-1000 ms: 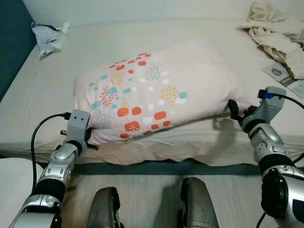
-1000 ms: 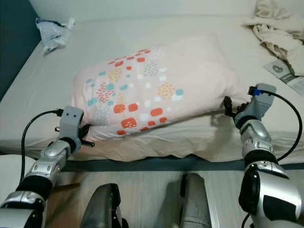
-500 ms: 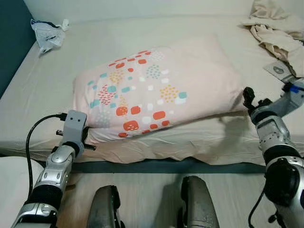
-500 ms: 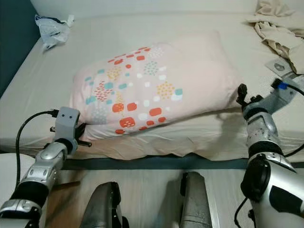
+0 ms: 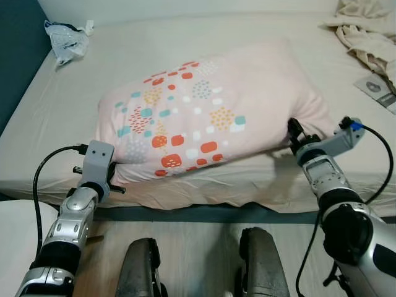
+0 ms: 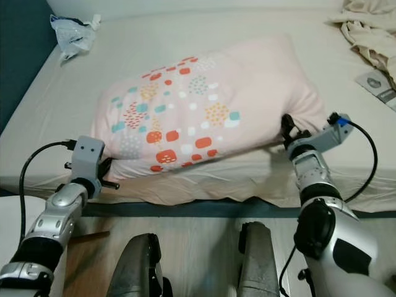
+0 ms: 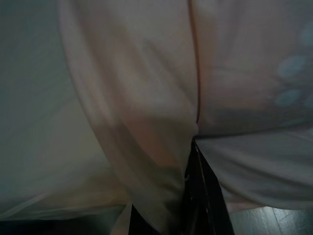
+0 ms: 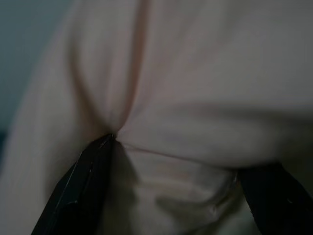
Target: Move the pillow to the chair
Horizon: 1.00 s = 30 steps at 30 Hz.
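Pale sheets cover the bed [image 5: 74, 124], and lying across its near half is the pillow [image 5: 210, 117], pink with orange, teal and white spots on its left part. It sits at a slant, close to the bed's front edge.

Left gripper [image 5: 113, 175] is pushed in at the pillow's near left corner; from the wrist camera, one black finger [image 7: 199, 196] is buried in a fold of the pink fabric, so it looks clamped on the pillow. Right gripper [image 5: 291, 131] is up against the pillow's right end, and its wrist camera shows two black fingers [image 8: 80, 188] spread wide with pillow fabric bunched between them, so that one is parted around the cloth, not pinched tight.

Over at the bed's far left corner lies a crumpled plastic bag [image 5: 65, 40]. Far right, a heap of cream cloth [image 5: 365, 34], and just beside it a printed sheet of paper [image 5: 377, 86].
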### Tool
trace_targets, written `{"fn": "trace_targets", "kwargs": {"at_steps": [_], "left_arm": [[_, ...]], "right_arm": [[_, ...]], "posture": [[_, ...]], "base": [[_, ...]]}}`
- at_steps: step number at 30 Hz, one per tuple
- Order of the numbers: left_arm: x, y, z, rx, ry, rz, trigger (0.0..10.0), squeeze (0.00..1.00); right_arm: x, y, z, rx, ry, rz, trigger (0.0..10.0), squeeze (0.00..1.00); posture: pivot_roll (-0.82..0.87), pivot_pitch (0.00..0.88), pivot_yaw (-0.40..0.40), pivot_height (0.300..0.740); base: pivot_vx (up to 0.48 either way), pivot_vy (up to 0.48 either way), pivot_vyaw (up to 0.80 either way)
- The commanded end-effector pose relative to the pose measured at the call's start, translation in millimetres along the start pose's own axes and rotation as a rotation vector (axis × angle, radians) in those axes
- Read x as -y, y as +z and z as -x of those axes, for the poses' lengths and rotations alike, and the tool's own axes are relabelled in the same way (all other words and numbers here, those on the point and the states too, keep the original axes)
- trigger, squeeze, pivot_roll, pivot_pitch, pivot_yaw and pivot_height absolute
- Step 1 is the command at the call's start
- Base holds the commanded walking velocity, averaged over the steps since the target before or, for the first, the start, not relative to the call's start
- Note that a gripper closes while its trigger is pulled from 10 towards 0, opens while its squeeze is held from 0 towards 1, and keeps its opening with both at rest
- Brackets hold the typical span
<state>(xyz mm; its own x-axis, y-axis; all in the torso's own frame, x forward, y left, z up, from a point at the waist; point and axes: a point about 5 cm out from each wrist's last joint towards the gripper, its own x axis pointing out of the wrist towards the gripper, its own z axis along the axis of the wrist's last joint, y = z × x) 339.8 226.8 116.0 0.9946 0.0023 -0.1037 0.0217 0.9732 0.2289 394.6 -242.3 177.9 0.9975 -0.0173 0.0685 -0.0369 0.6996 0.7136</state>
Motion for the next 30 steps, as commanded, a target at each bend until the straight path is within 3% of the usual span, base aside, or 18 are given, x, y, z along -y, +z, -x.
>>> {"fn": "trace_targets", "kwargs": {"at_steps": [1, 6, 7, 9, 10, 16, 17, 23, 27, 28, 30], "left_arm": [[-7.8, -6, 3.3, -0.03, 0.046, 0.001, 0.0, 0.0], [-0.3, -3, 0.6, -0.017, 0.029, 0.02, 0.0, 0.0], [2.7, -2, 0.2, -0.013, 0.022, 0.028, 0.0, 0.0], [4.0, -2, 0.2, -0.011, 0.02, 0.034, 0.0, 0.0], [5.0, -2, 0.3, -0.014, 0.016, 0.039, 0.0, 0.0], [10.1, -4, 2.6, -0.016, -0.004, 0.071, 0.0, 0.0], [10.8, -6, 4.2, -0.027, -0.003, 0.115, 0.0, 0.0], [8.3, -8, 8.9, -0.034, 0.022, 0.204, 0.0, 0.0], [5.9, -5, 9.1, -0.018, 0.054, 0.299, 0.0, 0.0], [5.2, 0, 7.7, 0.0, 0.067, 0.362, 0.0, 0.0], [6.1, 3, 7.2, 0.017, 0.069, 0.388, 0.0, 0.0]], "right_arm": [[-18.9, -14, -5.6, -0.052, 0.097, -0.012, 10.0, 0.0], [-27.9, -9, -9.4, -0.001, 0.121, -0.059, 10.0, 0.0], [-26.5, -5, -9.4, 0.025, 0.102, -0.07, 4.5, 0.0], [-24.5, -3, -9.1, 0.039, 0.084, -0.07, 4.5, 0.0], [-22.9, -3, -8.5, 0.044, 0.077, -0.063, 0.0, 0.0], [-15.4, -3, -5.0, 0.038, 0.061, 0.04, 0.0, 0.0], [-13.2, -2, -4.3, 0.041, 0.04, 0.098, 0.0, 0.0], [-11.6, 0, -2.9, 0.064, 0.034, 0.167, 0.0, 0.0], [-12.6, -3, -2.3, 0.068, 0.032, 0.235, 0.0, 0.0], [-17.6, -8, -3.2, 0.056, 0.039, 0.323, 0.0, 0.0], [-21.5, -11, -3.9, 0.057, 0.053, 0.351, 0.0, 0.0]], "posture": [[0.17, 0.344, 0.09, 0.582], [0.17, 0.343, 0.091, 0.582], [0.16, 0.34, 0.091, 0.582], [0.16, 0.34, 0.091, 0.582], [0.16, 0.339, 0.091, 0.582], [0.16, 0.33, 0.088, 0.582], [0.16, 0.321, 0.088, 0.582], [0.14, 0.288, 0.081, 0.582], [0.1, 0.221, 0.058, 0.582], [0.09, 0.202, 0.048, 0.582], [0.08, 0.197, 0.045, 0.582]], "base": [[0.0, 0.0, 0.0], [0.0, 0.0, 0.0], [0.0, 0.0, 0.0], [0.0, 0.0, 0.0], [0.0, 0.0, 0.0], [0.0, 0.0, 0.0], [0.0, 0.0, 0.0], [0.0, 0.0, 0.0], [0.0, 0.0, 0.0], [0.0, 0.0, 0.0], [0.0, 0.0, 0.0]]}}
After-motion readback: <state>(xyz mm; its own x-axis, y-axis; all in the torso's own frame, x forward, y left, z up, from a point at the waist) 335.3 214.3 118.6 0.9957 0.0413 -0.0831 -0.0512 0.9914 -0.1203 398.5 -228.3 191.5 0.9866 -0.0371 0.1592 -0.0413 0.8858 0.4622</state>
